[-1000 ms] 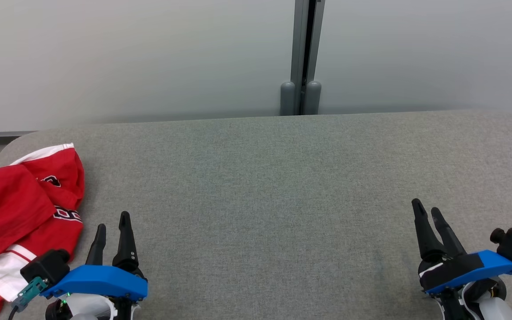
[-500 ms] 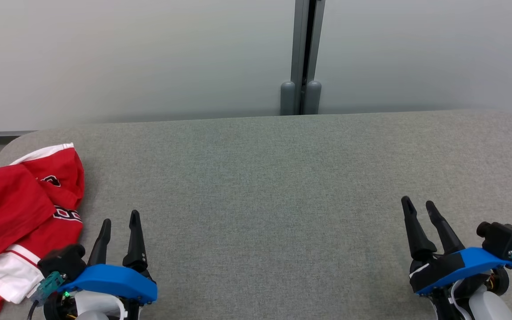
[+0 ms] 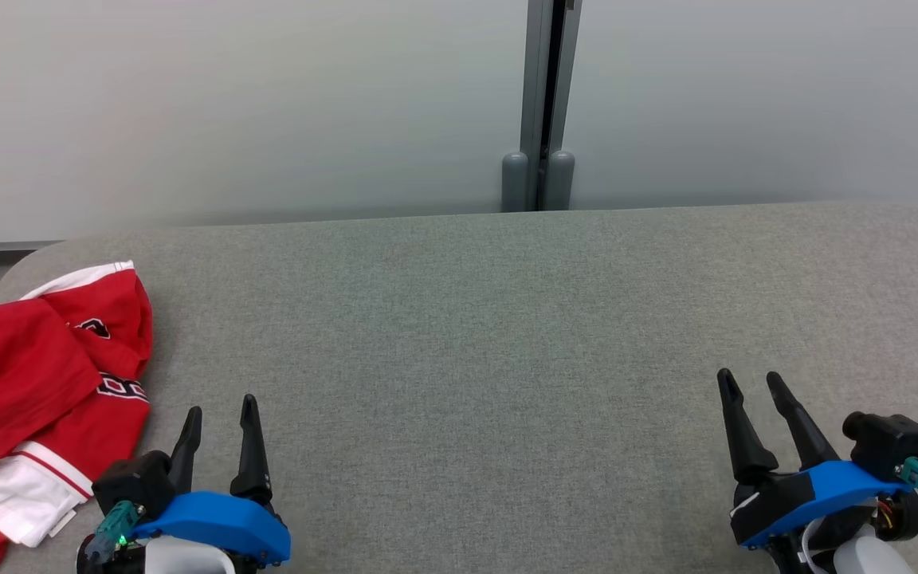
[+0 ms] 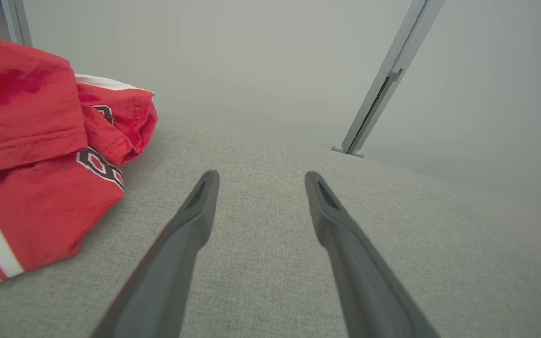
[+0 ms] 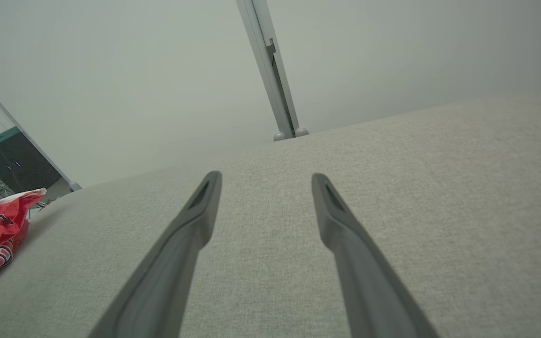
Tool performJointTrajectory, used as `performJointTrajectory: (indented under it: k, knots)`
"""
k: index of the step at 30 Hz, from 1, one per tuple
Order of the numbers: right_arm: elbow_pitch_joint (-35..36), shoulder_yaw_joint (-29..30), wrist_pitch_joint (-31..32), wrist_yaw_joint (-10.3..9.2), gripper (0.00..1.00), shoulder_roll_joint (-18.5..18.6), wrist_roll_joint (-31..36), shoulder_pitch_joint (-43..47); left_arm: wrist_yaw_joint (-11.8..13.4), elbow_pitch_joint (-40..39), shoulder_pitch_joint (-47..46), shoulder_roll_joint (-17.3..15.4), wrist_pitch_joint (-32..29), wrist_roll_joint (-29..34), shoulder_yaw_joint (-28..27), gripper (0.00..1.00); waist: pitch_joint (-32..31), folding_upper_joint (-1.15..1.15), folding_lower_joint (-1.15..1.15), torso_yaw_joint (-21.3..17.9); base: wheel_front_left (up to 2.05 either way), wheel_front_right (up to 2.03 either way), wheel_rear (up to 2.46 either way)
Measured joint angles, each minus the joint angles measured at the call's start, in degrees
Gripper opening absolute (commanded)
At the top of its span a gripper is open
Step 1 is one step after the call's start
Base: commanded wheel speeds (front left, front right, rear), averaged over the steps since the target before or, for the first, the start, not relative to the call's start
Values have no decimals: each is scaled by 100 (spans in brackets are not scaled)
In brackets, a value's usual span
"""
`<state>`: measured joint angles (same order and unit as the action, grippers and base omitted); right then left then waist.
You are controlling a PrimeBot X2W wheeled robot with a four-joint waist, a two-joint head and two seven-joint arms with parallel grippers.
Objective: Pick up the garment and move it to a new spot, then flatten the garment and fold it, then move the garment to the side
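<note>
Left gripper (image 3: pixel 221 408) & right gripper (image 3: pixel 750 378) both hover spread & empty over the gray table (image 3: pixel 475 335), w/ the red garment (image 3: pixel 37 383) rumpled at its left end, so seemingly every step's left.

I've got the garment (image 3: pixel 29 375) bunched up at the table's far-left edge. It's red with white trim and dark lettering, crumpled, not flat.

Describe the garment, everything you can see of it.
The garment is red jersey-like cloth with white bands and black-and-white lettering partly hidden in its folds. It lies bunched, not flat, at the left end of the grey padded table, running past the head view's left edge. As far as shows, only the table touches it; the left gripper sits beside it, open and apart.
</note>
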<state>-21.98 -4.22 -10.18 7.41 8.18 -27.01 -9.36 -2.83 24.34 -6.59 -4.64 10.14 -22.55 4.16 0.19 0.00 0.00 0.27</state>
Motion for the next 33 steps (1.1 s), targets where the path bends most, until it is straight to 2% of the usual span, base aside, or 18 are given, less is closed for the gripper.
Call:
performJointTrajectory:
  k: [21, 33]
  knots:
    - [-216, 19, -252, 7, 100, -22, 992, 121, 34, 76, 189, 77, 258, 1001, -14, 100, -25, 0, 0, -15, 0, 0, 0]
    - [-263, 363, -378, 8, 100, -159, 1470, 223, 74, 71, 316, 137, 386, 1374, -193, 100, -114, 0, 0, 19, 0, 0, 0]
